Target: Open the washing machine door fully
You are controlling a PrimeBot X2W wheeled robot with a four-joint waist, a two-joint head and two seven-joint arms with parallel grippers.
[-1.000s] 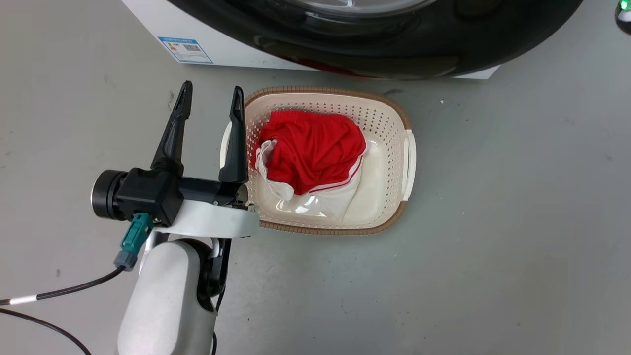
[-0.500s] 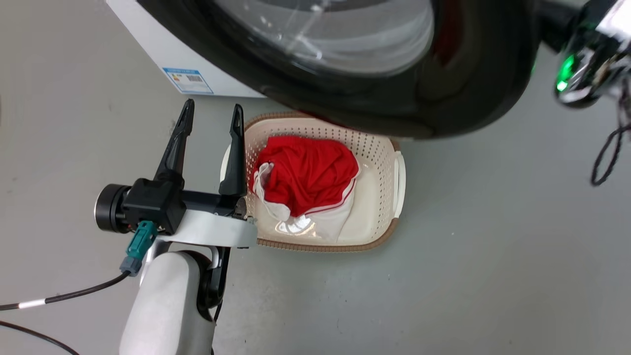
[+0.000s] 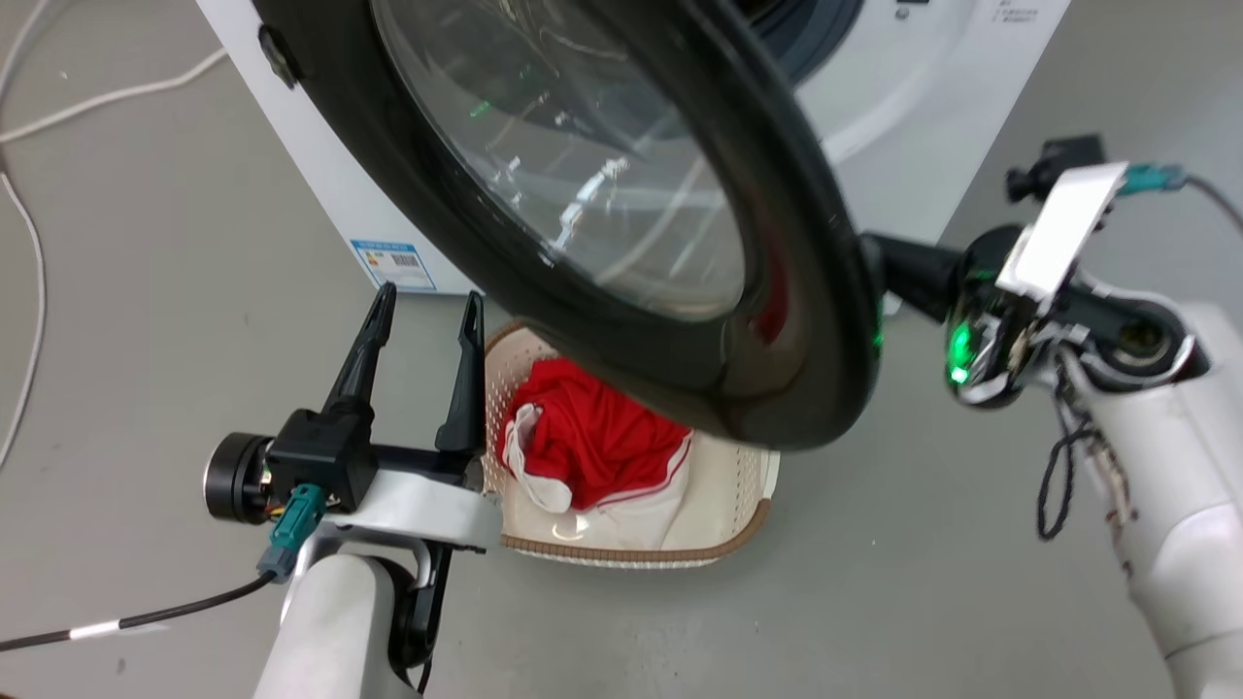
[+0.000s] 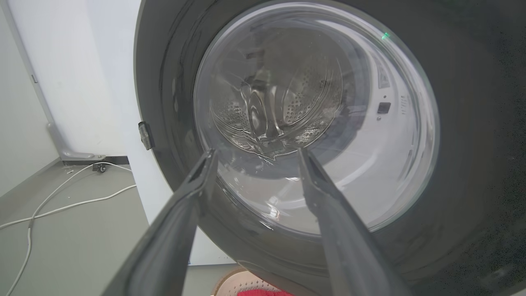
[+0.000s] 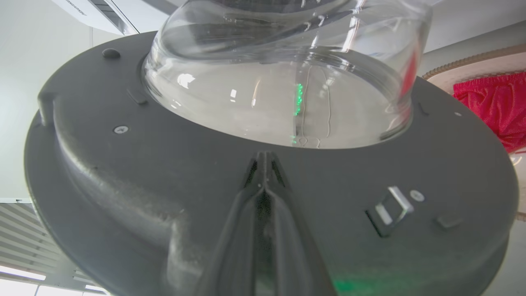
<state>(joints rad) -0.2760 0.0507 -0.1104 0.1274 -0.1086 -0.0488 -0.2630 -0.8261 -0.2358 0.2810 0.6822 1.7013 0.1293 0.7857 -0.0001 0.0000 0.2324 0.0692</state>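
The washing machine door (image 3: 796,388), a glossy black disc with a clear glass centre, stands swung out from the white washing machine (image 3: 320,194). My right gripper (image 3: 893,267) reaches behind the door's free edge. In the right wrist view the right gripper (image 5: 265,158) is shut, its tips against the door's dark inner face (image 5: 123,172) just below the glass bowl (image 5: 287,61). My left gripper (image 3: 427,301) is open and holds nothing, in front of the door's outer face (image 4: 472,164). The steel drum (image 4: 304,98) shows through the glass.
A cream basket (image 3: 738,524) holding red and white clothes (image 3: 583,437) sits on the floor under the door's lower edge, right beside my left gripper. White cables (image 3: 29,243) lie on the grey floor to the left. A latch (image 5: 390,207) sits on the door's inner rim.
The head camera has tilted up, bringing the machine's front and my right arm into the picture. The door has swung further out over the basket. My left gripper stays open beside the basket.
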